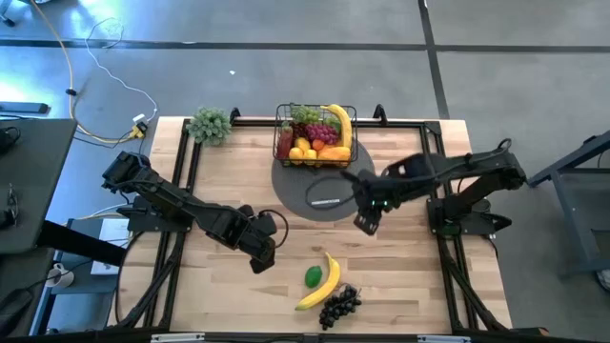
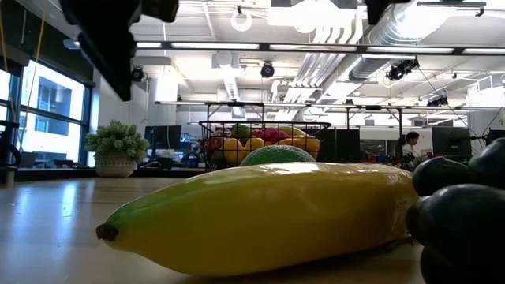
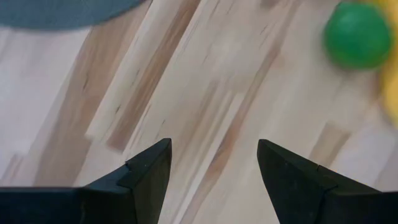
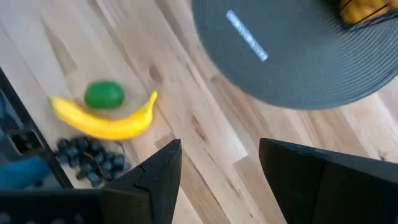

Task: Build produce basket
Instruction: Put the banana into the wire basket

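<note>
The black wire basket (image 1: 316, 136) stands on the far part of a grey round mat (image 1: 319, 186) and holds a banana, grapes, lemons and oranges. Near the table's near edge lie a yellow banana (image 1: 321, 284), a green round fruit (image 1: 313, 276) and black grapes (image 1: 338, 306); they also show as the banana (image 4: 102, 123), the green fruit (image 4: 104, 94) and the grapes (image 4: 90, 160). My left gripper (image 1: 262, 255) hovers open over bare wood, left of the green fruit (image 3: 357, 34). My right gripper (image 1: 366, 221) hovers open beside the mat's right near rim (image 4: 292, 62).
A pale green leafy bunch (image 1: 210, 125) in a pot sits at the table's far left corner. Black rails (image 1: 191, 157) run along the table's sides. Bare wood lies between the mat and the loose fruit. A person (image 2: 410, 144) shows far off in the room.
</note>
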`<action>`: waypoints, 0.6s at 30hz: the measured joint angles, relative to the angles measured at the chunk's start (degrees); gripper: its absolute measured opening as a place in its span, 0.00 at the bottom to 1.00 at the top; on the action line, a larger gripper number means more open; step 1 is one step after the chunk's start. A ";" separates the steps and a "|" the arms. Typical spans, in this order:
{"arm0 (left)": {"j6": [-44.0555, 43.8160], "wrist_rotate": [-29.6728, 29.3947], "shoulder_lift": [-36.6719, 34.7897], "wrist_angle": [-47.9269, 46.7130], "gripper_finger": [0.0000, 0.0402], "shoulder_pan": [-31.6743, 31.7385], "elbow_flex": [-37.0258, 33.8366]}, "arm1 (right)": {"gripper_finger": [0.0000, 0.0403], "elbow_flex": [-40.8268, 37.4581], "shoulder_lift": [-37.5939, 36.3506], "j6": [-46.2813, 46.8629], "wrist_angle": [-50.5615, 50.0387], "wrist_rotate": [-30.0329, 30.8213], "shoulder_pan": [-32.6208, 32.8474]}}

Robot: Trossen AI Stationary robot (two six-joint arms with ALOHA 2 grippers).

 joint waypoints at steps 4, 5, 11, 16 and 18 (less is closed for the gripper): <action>-0.70 0.08 -0.72 -4.37 0.57 -0.74 0.00 | 0.49 -5.51 -0.02 -1.03 4.57 -2.00 2.96; -0.72 0.11 -0.72 -5.23 0.57 -0.75 0.00 | 0.49 -6.81 -0.02 -1.53 6.45 -2.80 3.66; -1.93 -0.02 -2.30 -9.60 0.57 -0.73 -0.07 | 0.49 -13.44 -0.02 -5.04 20.55 -5.11 7.49; -2.17 -0.27 -3.58 -10.76 0.57 -0.51 -0.07 | 0.52 -18.08 0.01 -15.17 31.62 -5.06 10.64; -2.96 -0.24 -3.74 -10.59 0.57 -0.51 0.04 | 0.53 -19.74 0.14 -21.89 34.47 -5.06 12.17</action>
